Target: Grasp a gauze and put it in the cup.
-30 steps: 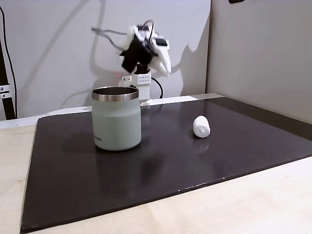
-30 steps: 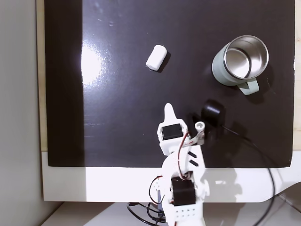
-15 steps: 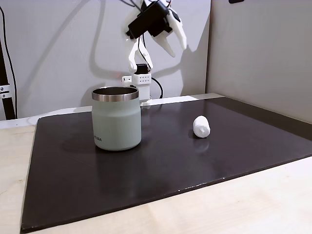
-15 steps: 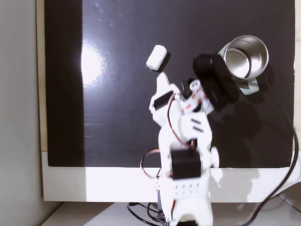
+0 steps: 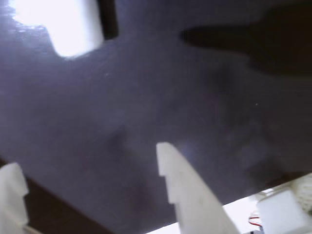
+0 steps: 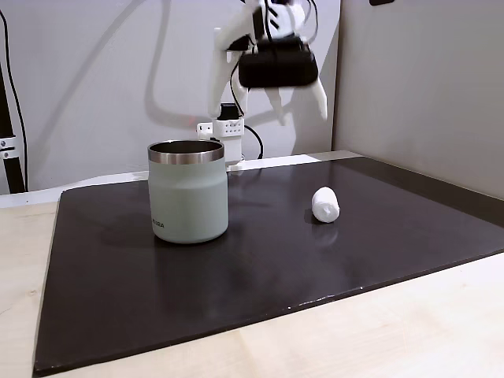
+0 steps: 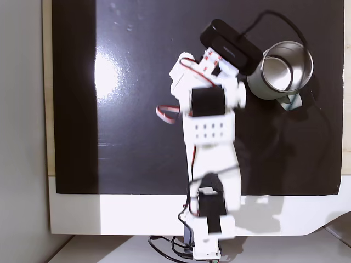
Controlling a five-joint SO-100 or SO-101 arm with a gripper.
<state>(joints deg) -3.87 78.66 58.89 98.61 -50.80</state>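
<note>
A dark, glossy rectangular mat covered most of a pale wooden table, a grey wall behind. Nearest on the mat in a fixed view stood the pale sage-green tumbler with a bare steel rim band, the cup, upright, small dark lettering near its base. To its right, well apart, lay the small white stubby roll of gauze on its side, untouched on the mat. Farther back, the white arm reached out from its base at the mat's rear edge. Its gripper hung high above the mat, near the gauze. In the wrist view the two white fingers stood spread wide, nothing between them, blurred dark mat below.
</note>
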